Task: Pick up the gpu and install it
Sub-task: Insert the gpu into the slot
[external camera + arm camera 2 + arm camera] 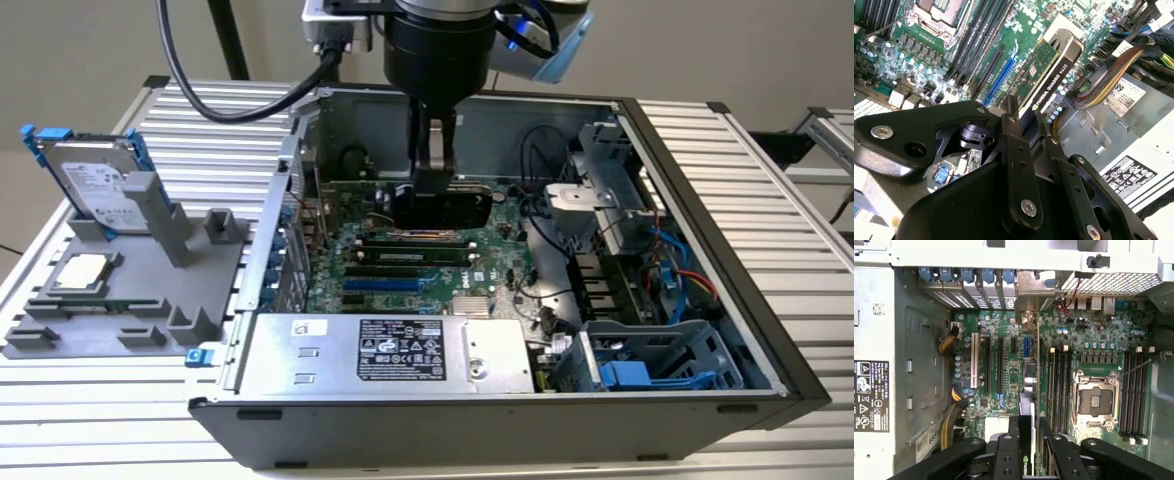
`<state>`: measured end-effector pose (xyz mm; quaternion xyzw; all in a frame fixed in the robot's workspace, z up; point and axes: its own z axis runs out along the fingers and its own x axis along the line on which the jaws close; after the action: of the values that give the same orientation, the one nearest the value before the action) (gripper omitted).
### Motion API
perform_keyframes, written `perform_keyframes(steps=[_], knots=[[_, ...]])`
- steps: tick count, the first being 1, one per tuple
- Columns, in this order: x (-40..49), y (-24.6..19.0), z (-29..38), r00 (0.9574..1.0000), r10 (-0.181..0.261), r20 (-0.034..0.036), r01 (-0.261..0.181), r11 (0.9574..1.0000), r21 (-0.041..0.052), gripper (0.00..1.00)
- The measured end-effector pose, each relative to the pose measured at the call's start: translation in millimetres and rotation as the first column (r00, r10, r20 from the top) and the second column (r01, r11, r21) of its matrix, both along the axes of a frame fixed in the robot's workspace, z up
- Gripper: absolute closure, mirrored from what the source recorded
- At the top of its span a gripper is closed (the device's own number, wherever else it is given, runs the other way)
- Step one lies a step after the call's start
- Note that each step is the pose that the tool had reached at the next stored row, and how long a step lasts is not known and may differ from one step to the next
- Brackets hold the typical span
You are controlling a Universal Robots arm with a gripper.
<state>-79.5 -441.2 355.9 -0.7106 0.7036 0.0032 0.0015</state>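
The gpu (441,208) hangs upright inside the open computer case, just above the motherboard (400,272). My gripper (434,170) comes down from above and is shut on the card's upper edge. In the second wrist view the gpu (1050,75) shows its green board and black shroud, clamped in the gripper (1026,127). Seen edge-on in the first wrist view, the gpu (1029,385) runs from the gripper (1029,429) to its silver bracket (1031,290) at the rear slot openings, beside the blue slot (1026,346). The card's lower edge is not in a slot.
A silver hard drive with blue clips (100,185) and a square CPU chip (83,270) rest in a grey holder at the exterior view's left. Inside the case are the power supply (400,352), a drive cage (654,365), cable bundles (1104,75) and the open CPU socket (1096,397).
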Motion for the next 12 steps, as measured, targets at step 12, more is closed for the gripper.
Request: perform_keyframes(steps=[12], knots=[[0.0, 0.0, -1.9, 1.0000, 0.009, 0.0003, -0.009, 1.0000, 0.0000, 1.00]])
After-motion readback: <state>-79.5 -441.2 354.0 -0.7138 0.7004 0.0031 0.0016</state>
